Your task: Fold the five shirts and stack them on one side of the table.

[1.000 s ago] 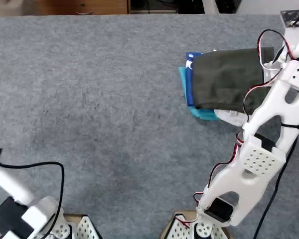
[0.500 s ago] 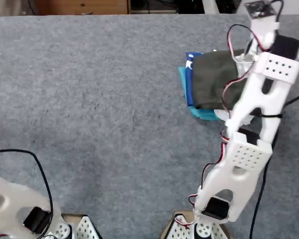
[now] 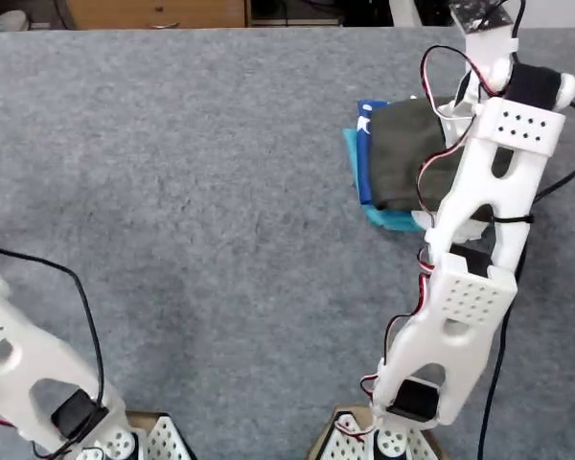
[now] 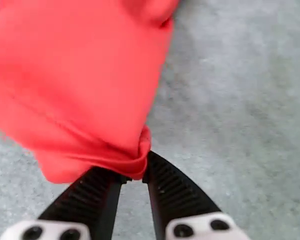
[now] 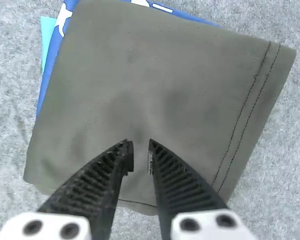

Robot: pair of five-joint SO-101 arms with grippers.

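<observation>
A stack of folded shirts lies at the table's far right, with an olive shirt [image 3: 402,153] [image 5: 155,85] on top. Below it, a blue shirt [image 3: 365,144] [image 5: 52,75] and a teal shirt [image 3: 388,218] [image 5: 44,40] stick out at the edges. My right arm [image 3: 503,144] stretches over the stack. Its gripper [image 5: 140,150] hangs just above the olive shirt, fingers almost together with nothing between them. My left gripper [image 4: 135,172] is shut on a bunched edge of a red shirt [image 4: 75,80], which hangs over the grey table. The left arm [image 3: 19,364] stands at the near left corner.
Grey felt [image 3: 192,192] covers the whole table, with wide free room left of the stack. Furniture [image 3: 163,11] stands beyond the far edge. Both arm bases [image 3: 364,441] sit at the near edge.
My right arm has swung left and forward over the stack, covering more of the olive shirt. The left arm has come down at the near left corner.
</observation>
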